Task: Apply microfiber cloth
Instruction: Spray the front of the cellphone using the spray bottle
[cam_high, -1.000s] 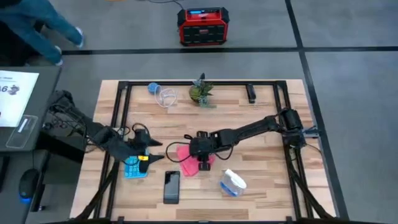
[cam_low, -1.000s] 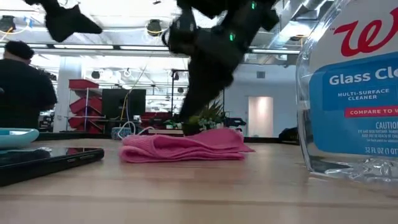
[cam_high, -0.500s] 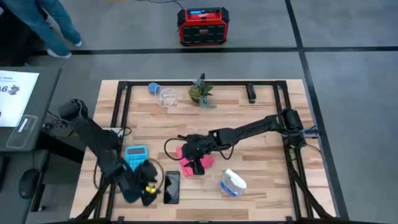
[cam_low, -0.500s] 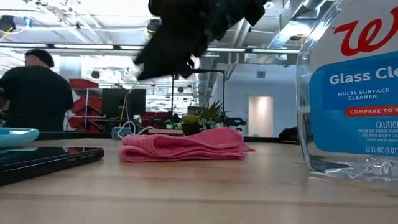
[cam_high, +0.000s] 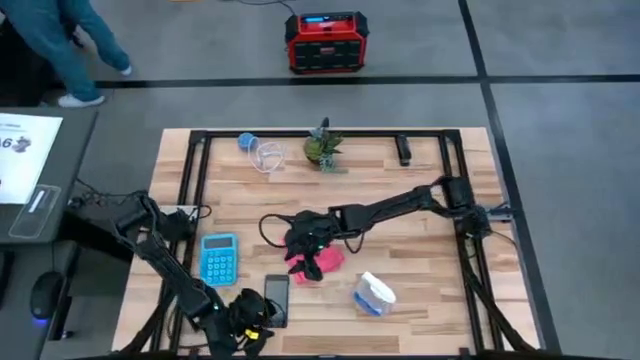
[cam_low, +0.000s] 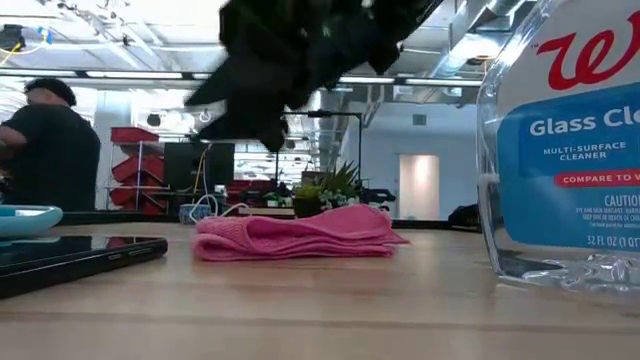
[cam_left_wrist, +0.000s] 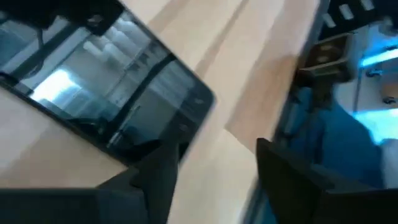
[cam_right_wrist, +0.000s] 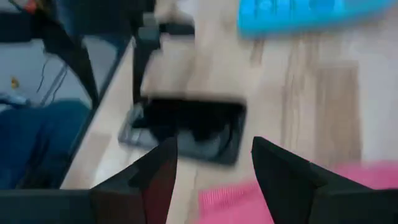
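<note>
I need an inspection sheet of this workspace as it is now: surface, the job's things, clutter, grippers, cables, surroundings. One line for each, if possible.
Surface: wooden table in a black frame, bare planks showing.
Job's things: pink cloth bunched near the table's middle, lying flat on the wood in the low view.
Clutter: black phone, blue calculator, glass cleaner bottle, small plant, blue round item with a white cable, small black item at the far edge.
Grippers: right gripper above the cloth's left side, jaws open, nothing held; left gripper at the near edge beside the phone, jaws open.
Cables: black cable looping by the right gripper.
Surroundings: red box on the floor; a person standing behind the table.
</note>
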